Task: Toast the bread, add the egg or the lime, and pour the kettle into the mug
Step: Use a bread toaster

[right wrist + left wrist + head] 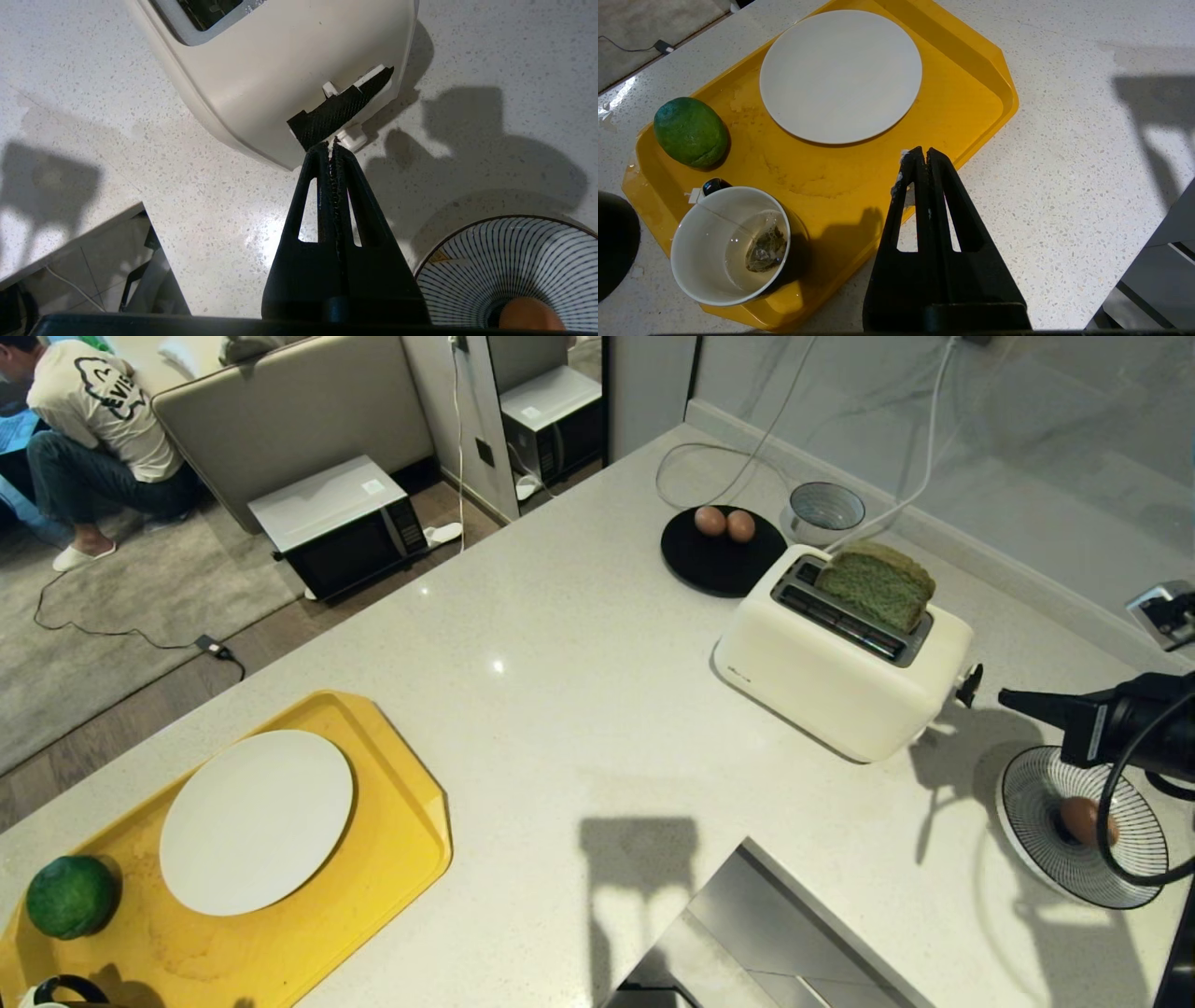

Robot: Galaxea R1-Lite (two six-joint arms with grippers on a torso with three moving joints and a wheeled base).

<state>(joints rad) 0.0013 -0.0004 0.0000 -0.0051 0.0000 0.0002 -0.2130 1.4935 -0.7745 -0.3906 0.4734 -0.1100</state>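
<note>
Two grippers pinched closed, right gripper tip beside toaster lever, left gripper above tray.

The back of the person's pale shirt carries large dark letters; only part shows, and it seems to read "VIS", with a dark outline shape above it. The cream toaster has a small dark brand mark low on its near side, too small to read. The white-topped microwave on the floor bears a small pale sticker on its top whose print cannot be made out.
</note>
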